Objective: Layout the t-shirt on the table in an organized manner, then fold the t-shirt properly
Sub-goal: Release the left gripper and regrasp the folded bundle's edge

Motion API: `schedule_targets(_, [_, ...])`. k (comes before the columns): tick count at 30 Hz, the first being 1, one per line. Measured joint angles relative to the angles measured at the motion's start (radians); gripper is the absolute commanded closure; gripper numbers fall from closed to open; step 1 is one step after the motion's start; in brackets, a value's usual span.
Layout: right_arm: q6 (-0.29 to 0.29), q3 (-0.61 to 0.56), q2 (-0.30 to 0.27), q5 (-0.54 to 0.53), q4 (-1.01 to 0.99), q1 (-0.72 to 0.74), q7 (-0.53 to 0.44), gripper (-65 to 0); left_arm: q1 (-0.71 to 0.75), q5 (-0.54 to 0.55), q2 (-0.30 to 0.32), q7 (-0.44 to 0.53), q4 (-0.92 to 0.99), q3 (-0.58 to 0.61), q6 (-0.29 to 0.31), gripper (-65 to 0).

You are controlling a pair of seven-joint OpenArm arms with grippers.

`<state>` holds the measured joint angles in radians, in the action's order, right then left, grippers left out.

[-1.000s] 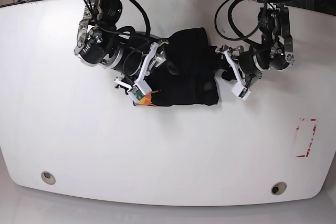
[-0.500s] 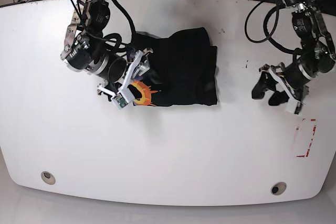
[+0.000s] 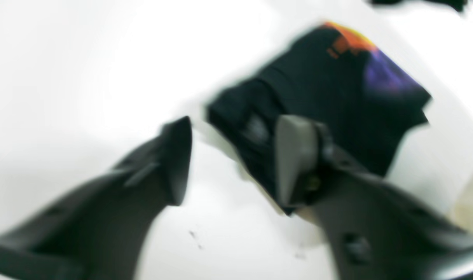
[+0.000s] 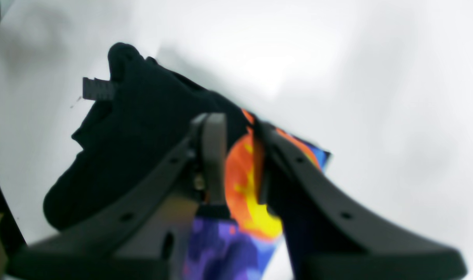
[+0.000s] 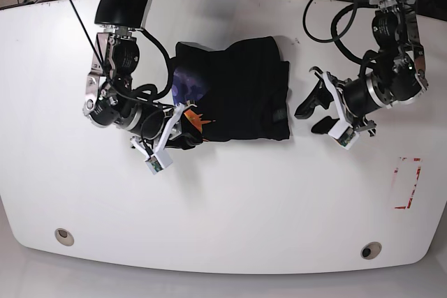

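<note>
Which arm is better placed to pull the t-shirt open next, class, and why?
The right arm, probably. Its claw is closing around the t-shirt at the printed corner. The left claw hangs open beside the shirt's other edge, over the bare table, gripping nothing.

no legible text anywhere, t-shirt (image 5: 241,88) graphic just colour blobs, table (image 5: 223,200) red mark wordless

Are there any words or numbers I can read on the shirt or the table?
None can be read.
The t-shirt: only an orange, yellow and purple picture with no letters I can make out; both wrist views are blurred.
The table: a red-and-white rectangle mark, just lines, no words visible.
</note>
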<state>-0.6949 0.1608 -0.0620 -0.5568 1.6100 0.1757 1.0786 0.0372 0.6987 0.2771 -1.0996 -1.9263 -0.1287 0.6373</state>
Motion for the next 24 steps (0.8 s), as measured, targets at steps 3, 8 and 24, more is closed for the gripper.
schedule_targets(3, [-0.001,-0.056,-0.031,-0.004,-0.074,0.012,-0.06,-6.0,0.009,-0.095,0.0,-0.008,0.005,0.052,-0.001,-10.8])
schedule_targets(8, [0.0,-0.154,-0.075,-0.005,-0.159,0.01,-0.192,-5.9,0.019,-0.208,-0.033,-0.003,0.008,0.11,-0.001,-9.3])
schedule_targets(24, [0.003,-0.261,-0.201,-0.019,-0.307,-0.053,-0.467,-5.9,-0.004,-0.375,-0.072,0.035,0.268,0.257,0.06,-9.3])
